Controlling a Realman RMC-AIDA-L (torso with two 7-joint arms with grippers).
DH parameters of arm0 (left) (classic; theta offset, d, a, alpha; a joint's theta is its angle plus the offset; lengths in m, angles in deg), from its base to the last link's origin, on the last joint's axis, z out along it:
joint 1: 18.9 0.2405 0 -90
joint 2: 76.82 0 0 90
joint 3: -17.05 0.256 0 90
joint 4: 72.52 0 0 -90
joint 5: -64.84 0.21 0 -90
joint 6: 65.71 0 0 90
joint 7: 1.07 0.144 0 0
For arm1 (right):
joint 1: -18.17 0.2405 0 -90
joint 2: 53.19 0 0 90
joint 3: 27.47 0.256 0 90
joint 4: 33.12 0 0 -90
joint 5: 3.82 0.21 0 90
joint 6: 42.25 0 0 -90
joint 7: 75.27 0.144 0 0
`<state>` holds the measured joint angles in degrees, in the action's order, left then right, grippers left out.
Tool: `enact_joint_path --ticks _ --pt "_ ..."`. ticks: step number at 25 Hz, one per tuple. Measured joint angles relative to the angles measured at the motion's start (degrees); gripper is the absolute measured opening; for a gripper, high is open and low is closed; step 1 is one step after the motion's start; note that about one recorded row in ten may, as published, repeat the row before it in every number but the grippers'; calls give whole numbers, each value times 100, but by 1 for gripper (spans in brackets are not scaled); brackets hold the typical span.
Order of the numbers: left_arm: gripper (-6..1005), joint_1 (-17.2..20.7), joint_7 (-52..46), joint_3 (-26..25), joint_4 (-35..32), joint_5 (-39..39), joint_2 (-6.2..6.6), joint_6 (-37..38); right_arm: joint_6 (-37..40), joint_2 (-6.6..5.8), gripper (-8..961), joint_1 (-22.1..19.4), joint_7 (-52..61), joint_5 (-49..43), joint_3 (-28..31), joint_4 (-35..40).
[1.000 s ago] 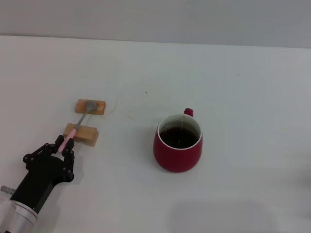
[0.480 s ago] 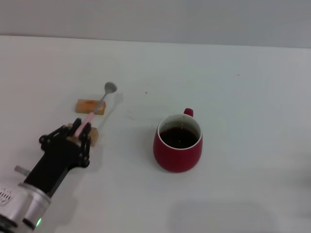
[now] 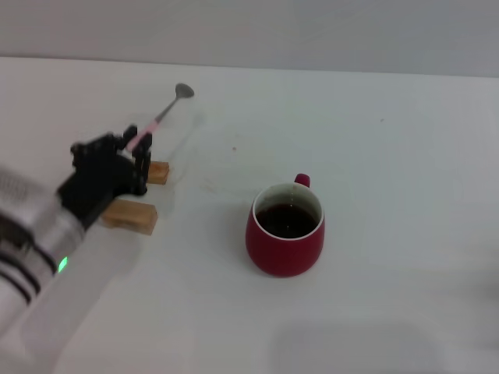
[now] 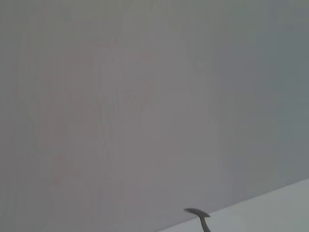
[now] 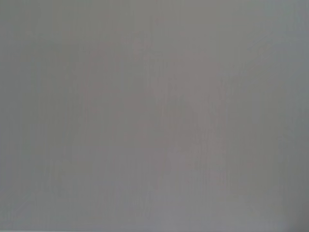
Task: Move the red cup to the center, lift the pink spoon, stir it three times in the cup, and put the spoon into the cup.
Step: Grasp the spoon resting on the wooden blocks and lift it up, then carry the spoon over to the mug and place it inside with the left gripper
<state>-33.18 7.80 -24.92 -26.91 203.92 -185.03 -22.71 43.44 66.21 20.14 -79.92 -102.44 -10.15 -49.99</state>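
The red cup [image 3: 286, 230] stands on the white table near the middle, its small handle turned to the far side and dark liquid inside. My left gripper [image 3: 134, 146] is raised above the table's left part and is shut on the pink spoon [image 3: 161, 115]. The spoon's pink handle sits between the fingers and its grey bowl points up and away, well to the left of the cup. In the left wrist view only the spoon's grey bowl [image 4: 197, 213] shows against a plain wall. The right gripper is out of view.
Two small tan wooden blocks lie on the table under the left arm: the near block [image 3: 130, 214] and the far block [image 3: 158, 172], partly hidden by the gripper. The table's far edge [image 3: 312, 71] meets a grey wall.
The left gripper has lifted the spoon off the two wooden blocks and carried it up and away from me. The cup has not moved.
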Motion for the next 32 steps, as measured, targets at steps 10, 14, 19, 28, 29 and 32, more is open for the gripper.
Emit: enact_joint_path --ticks 10,14,19,28,29,32 --pt "175 319 229 -2038 3398 1692 279 -4794 1 -5 -1 -1 0 2 -1 0" --pt "175 229 974 -2469 4268 1704 43 -6435 0 -5 -1 11 0 4 -1 -1" --pt "175 34 2697 -3283 4804 1386 -776 -8169 0 -1 -1 19 0 15 -1 0" --pt "175 -571 3670 -4145 5239 608 -941 -9988 -1 12 -1 -38 0 10 -1 -12" --pt "174 -610 3679 -4190 5348 657 -945 -10147 -4 12 -1 -44 0 10 -1 -15" --pt "174 -713 3692 -4331 5614 685 -948 -10525 -8 17 -1 -68 0 24 -1 -6"
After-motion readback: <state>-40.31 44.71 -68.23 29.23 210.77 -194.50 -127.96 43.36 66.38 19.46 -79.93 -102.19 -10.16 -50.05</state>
